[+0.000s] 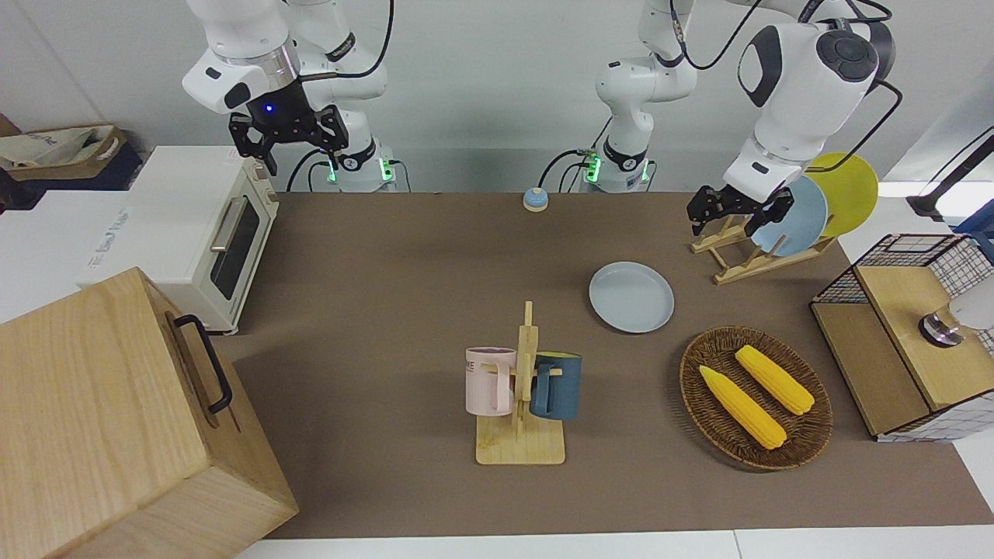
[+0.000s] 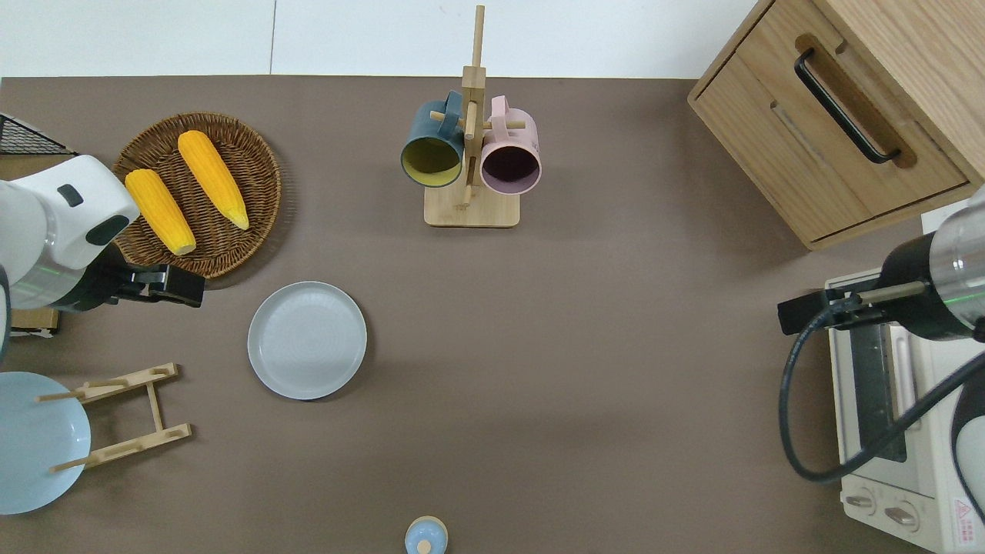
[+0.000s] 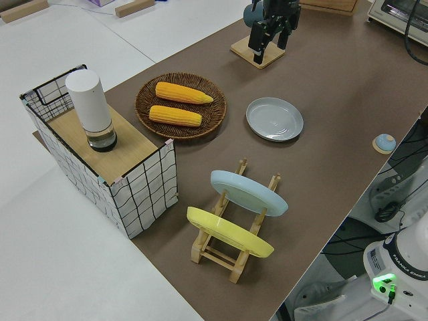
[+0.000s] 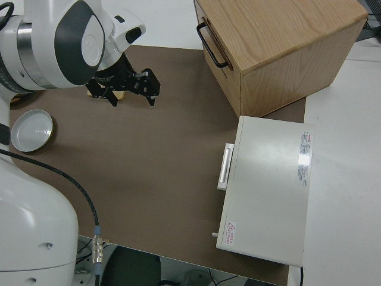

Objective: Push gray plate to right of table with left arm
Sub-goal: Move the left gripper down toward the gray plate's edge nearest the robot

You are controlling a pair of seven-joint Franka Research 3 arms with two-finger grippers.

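Note:
The gray plate [image 1: 630,297] lies flat on the brown table [image 1: 388,272], between the mug stand and the plate rack; it also shows in the overhead view [image 2: 307,340], the left side view [image 3: 274,119] and the right side view [image 4: 33,131]. My left gripper [image 1: 738,217] is open and empty, up in the air. In the overhead view the left gripper [image 2: 185,286] is over the table by the basket's rim, beside the plate toward the left arm's end and apart from it. My right gripper [image 1: 293,147] is open and parked.
A wicker basket [image 1: 691,373] with two corn cobs sits by the plate. A wooden rack holds a sky-blue plate [image 1: 796,217] and a yellow plate [image 1: 846,190]. A mug stand [image 1: 520,388], bell [image 1: 535,199], toaster oven [image 1: 202,233], wooden cabinet [image 1: 101,419] and wire crate [image 1: 908,341] stand around.

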